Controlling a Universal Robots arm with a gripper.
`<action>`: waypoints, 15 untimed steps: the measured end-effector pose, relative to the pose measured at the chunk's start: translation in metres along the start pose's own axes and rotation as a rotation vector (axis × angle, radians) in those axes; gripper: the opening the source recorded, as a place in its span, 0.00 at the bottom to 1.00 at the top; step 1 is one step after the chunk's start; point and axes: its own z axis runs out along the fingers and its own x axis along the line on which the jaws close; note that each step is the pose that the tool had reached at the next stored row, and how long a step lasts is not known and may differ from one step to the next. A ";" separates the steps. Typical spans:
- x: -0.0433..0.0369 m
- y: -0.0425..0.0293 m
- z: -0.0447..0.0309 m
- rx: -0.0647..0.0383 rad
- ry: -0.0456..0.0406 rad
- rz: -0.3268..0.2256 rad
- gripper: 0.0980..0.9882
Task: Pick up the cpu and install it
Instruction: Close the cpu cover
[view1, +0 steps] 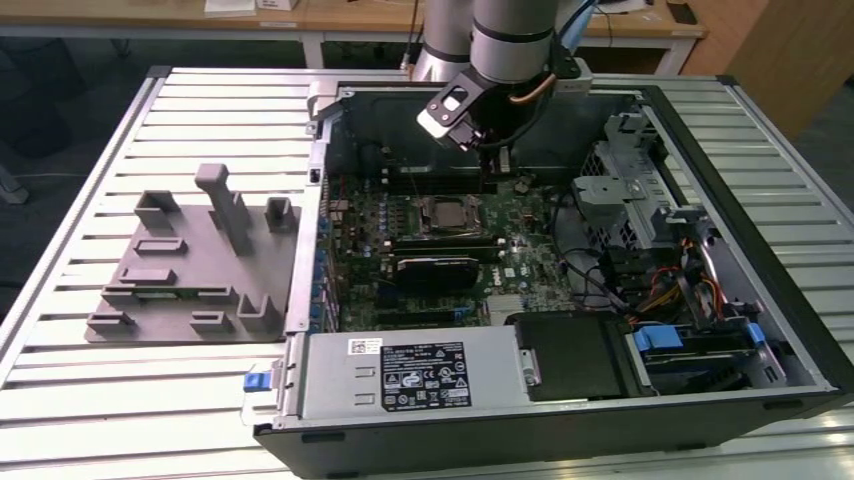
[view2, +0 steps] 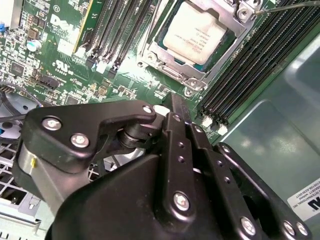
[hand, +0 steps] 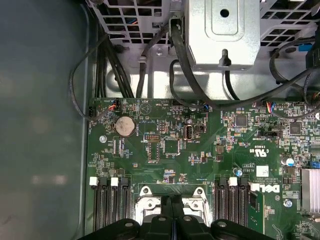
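Your fingers (view2: 177, 112) are drawn narrow, pressed together with nothing between them. They hang in the air above the green board (view2: 50, 55) inside the open computer case (view1: 747, 340). The cpu (view2: 196, 31) is not in them. It lies flat in its socket (view2: 165, 62), below the fingertips and a little ahead of them, not touching. In the exterior view the cpu (view1: 445, 212) sits lower than the fingers and clear of them. The grey tray (view1: 187, 270) out on the desk (view1: 80, 150) is well apart from the fingers, toward the exterior view's left.

From that I judge the pick-up and the placing are done, and you are at the tail end of the install step, with the fingers empty over a seated cpu. The socket rings the cpu on all sides. A thin wire lever (view2: 280, 7) shows past the socket, on the side away from the fingers, and I cannot tell whether it is latched.

Any further move near the socket calls for care, in my judgement. The memory slots (view2: 117, 30) run along both sides of the socket, close to the line of the fingers. Come down straight and centred, press lightly, and put no sideways drag on the cpu.
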 end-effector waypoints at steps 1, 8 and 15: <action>0.0000 -0.0001 0.0000 0.000 -0.0001 0.000 0.01; 0.0000 -0.0009 0.0000 0.000 0.0000 0.000 0.01; 0.0000 -0.0142 -0.0007 0.000 0.0000 0.000 0.01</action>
